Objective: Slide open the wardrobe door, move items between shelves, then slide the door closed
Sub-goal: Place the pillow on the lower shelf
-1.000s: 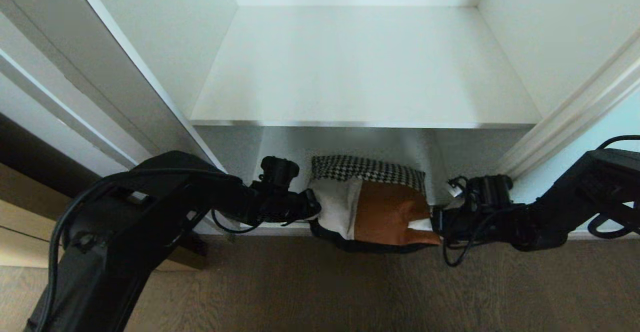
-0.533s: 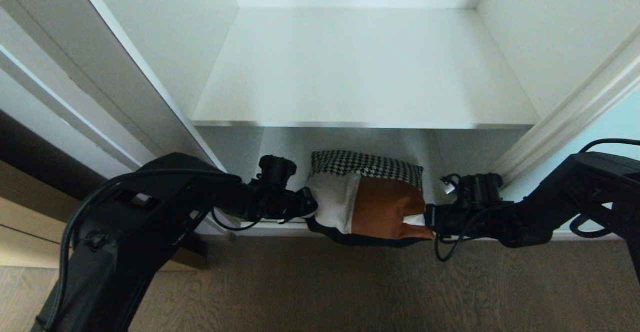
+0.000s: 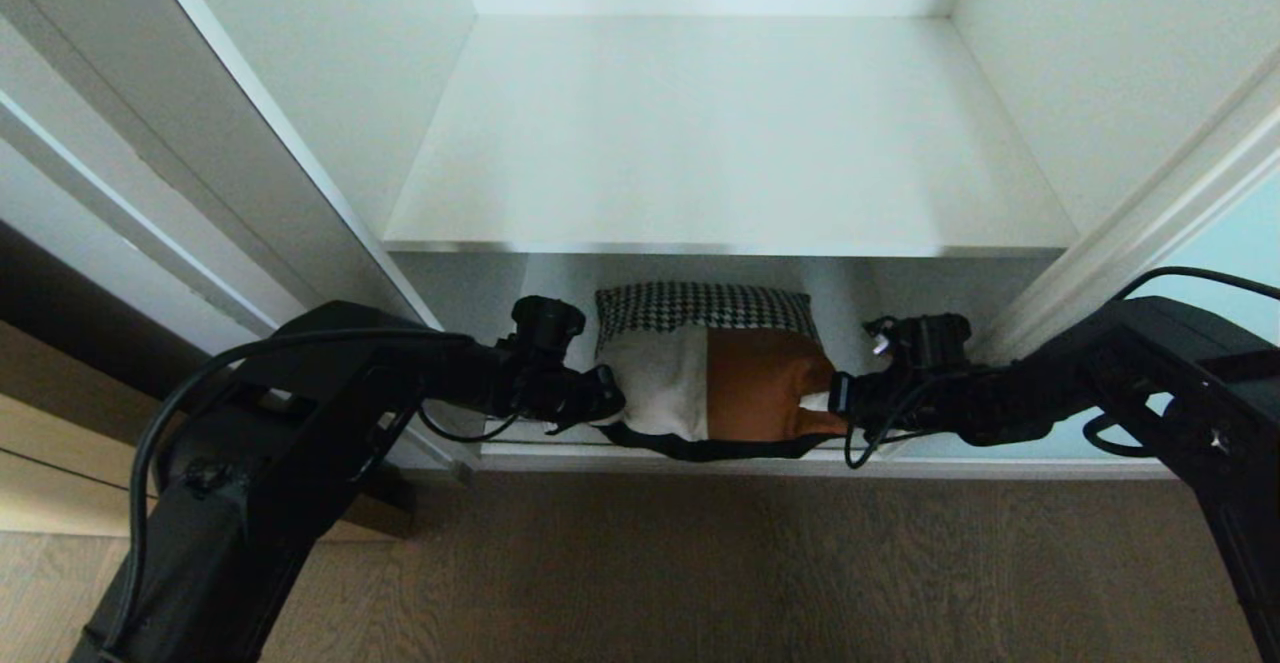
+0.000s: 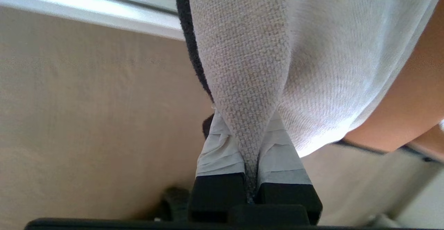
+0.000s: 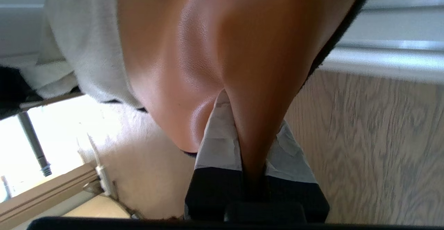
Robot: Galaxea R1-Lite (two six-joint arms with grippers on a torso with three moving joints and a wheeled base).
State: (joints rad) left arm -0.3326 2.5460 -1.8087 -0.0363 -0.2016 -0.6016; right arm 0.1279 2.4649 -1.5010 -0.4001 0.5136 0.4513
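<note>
The patchwork cushion (image 3: 700,373) hangs between my two grippers at the mouth of the wardrobe's low compartment, under the broad white shelf (image 3: 720,143). Its houndstooth band faces the back, and its dark back sags over the bottom board's front edge (image 3: 950,465). My left gripper (image 3: 612,405) is shut on the cream corner of the cushion (image 4: 249,49), with the weave pinched between the taped fingers of the left gripper (image 4: 248,119). My right gripper (image 3: 825,405) is shut on the rust-orange corner of the cushion (image 5: 225,42), which is pinched in the right gripper (image 5: 239,119). The sliding wardrobe door (image 3: 1240,243) shows pale aqua at the right, slid aside.
White wardrobe side walls (image 3: 340,73) close in the shelf on both sides, and a white frame post (image 3: 1130,233) slants along the right. Brown wood-grain floor (image 3: 700,563) lies in front of the wardrobe. A tan wooden panel (image 3: 40,483) stands at the far left.
Both grippers have carried the cushion away from over the floor and deeper into the low compartment. The arms have stretched forward with it.
</note>
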